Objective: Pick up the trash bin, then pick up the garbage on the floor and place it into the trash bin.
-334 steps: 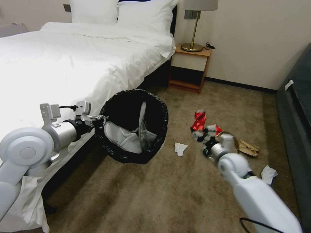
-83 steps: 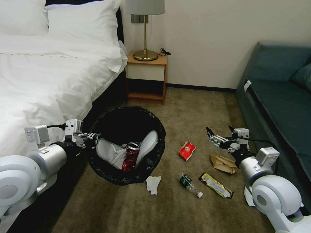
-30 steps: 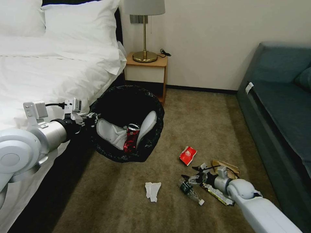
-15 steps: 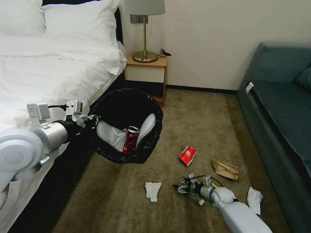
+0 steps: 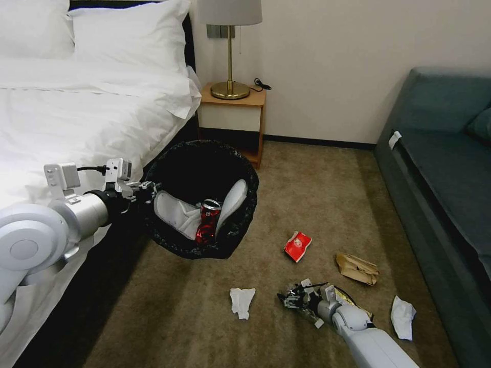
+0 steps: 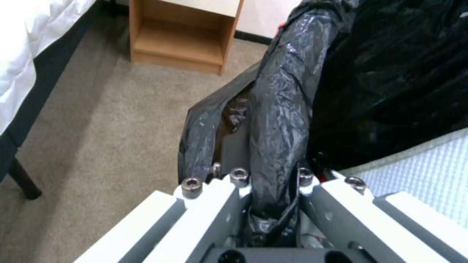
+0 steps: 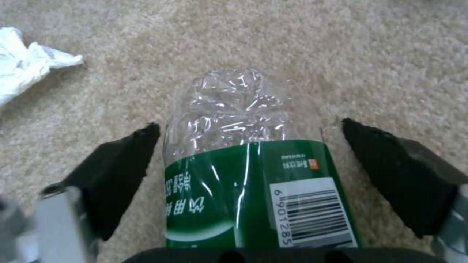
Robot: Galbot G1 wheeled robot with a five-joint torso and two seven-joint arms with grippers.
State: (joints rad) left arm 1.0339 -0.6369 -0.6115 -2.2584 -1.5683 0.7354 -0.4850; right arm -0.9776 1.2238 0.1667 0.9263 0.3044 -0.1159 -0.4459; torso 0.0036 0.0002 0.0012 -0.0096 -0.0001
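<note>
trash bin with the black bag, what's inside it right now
Inside the black-bagged round trash bin: two white slippers and a crushed red can between them. Anything beneath them is hidden.

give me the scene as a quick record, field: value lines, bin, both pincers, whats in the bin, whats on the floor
bin: trash bin held off the carpet beside the bed, tilted open
left pincer: clamped on the bin's bagged rim
right pincer: low at the floor, fingers open, straddling the green-label bottle, apart from it
in bin: two white slippers, crushed red can
on floor: bottle, red packet, brown paper bag, two white tissues, gold wrapper partly hidden by the right arm
</note>
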